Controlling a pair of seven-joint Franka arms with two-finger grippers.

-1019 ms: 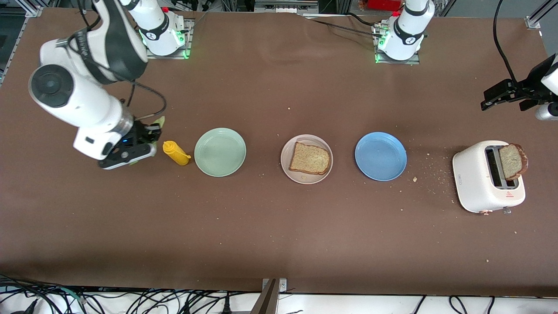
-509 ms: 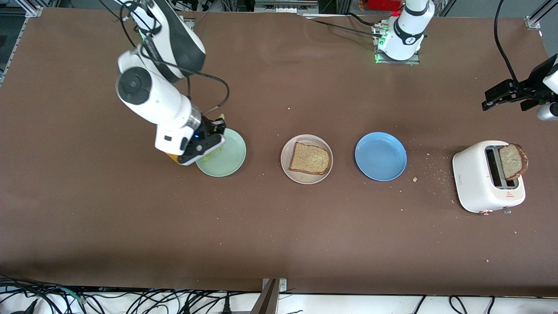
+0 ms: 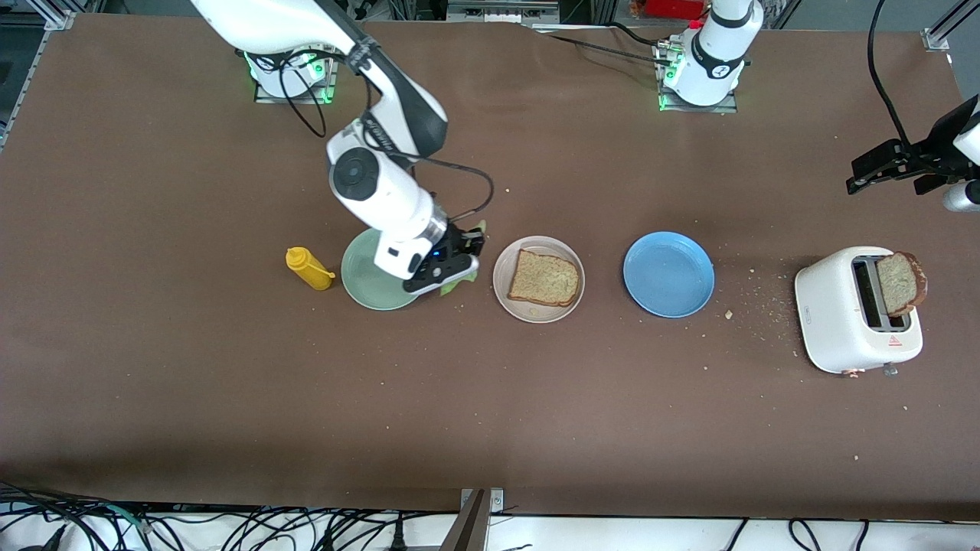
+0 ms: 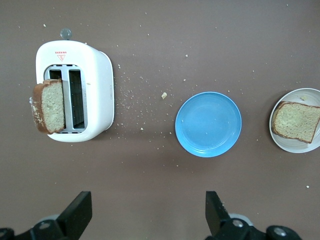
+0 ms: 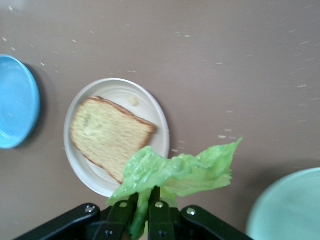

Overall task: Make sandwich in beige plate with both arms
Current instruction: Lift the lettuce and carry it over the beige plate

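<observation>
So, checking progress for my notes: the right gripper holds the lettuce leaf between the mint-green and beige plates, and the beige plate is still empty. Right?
Not quite. The beige plate already has a bread slice on it, as the front view shows. The rest is right: the right gripper holds the lettuce leaf between the mint-green plate and the beige plate.

Beige plate [image 3: 502, 295], green lettuce [image 5: 175, 172]

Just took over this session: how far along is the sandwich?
Done: one brown bread slice lies on the round beige plate. In hand: the right pincer, shut on the crinkled green lettuce leaf, hangs between the mint-green plate and the beige plate. Left: lay the lettuce, then add the second bread slice standing in the white toaster. The left pincer waits open above it.
</observation>
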